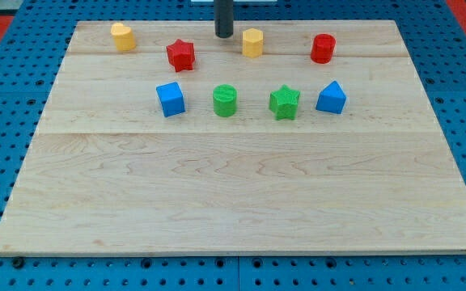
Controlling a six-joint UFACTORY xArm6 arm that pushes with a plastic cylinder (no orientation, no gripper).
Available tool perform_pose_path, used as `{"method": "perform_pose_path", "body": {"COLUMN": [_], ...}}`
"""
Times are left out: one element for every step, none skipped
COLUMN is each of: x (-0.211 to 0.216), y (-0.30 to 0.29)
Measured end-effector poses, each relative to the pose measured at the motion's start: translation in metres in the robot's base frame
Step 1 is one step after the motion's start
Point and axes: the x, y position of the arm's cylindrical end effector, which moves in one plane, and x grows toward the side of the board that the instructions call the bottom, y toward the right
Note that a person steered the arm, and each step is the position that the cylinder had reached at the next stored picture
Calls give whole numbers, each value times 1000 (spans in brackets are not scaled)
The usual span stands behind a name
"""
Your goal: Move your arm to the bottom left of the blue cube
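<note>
The blue cube (pixel 170 99) sits on the wooden board (pixel 241 202), left of centre in the upper half. My tip (pixel 224 35) is near the view's top, up and to the right of the blue cube, between the red star (pixel 180 54) and the yellow hexagonal block (pixel 252 42). It touches no block.
A yellow block (pixel 122 35) stands at the top left and a red cylinder (pixel 323 48) at the top right. In a row with the blue cube stand a green cylinder (pixel 225 100), a green star (pixel 284 102) and a blue angular block (pixel 331 98).
</note>
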Motion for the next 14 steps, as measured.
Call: {"method": "perform_pose_path", "body": {"x": [-3,6,26,4,-3,-17,-12,-15,21,0,15,41,53,52], "y": [46,53,51,13,-55,-96,-137,-177,-175,-175,-128,-95,-118,-142]}}
